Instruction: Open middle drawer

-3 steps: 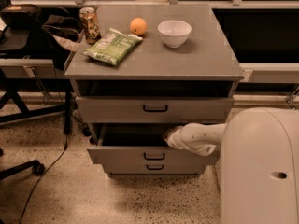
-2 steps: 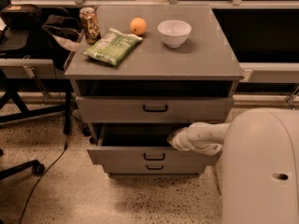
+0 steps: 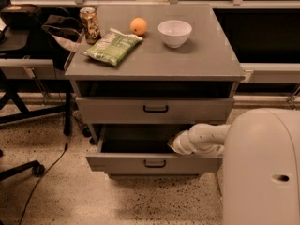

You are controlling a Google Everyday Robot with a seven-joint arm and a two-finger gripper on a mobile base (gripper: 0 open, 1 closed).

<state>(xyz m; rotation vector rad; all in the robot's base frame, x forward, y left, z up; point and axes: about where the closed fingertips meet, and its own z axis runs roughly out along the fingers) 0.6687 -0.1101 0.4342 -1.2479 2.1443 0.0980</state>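
The middle drawer (image 3: 117,163) is a grey flat front with a small black bar handle. It stands pulled out from the cabinet, and its dark inside shows. My white arm reaches in from the right. Its gripper (image 3: 176,144) is over the right part of the open drawer, just behind the front panel. The upper drawer (image 3: 112,109) with its own black handle sits above. The lowest drawer is hidden under the pulled-out one.
On the cabinet top (image 3: 206,60) are a can (image 3: 90,24), a green snack bag (image 3: 112,46), an orange (image 3: 138,26) and a white bowl (image 3: 174,33). A chair and cable (image 3: 47,172) are at left. My white base (image 3: 262,168) is at right.
The middle drawer's front has come a little further out toward the camera. The gripper end has shifted slightly down and right with it.
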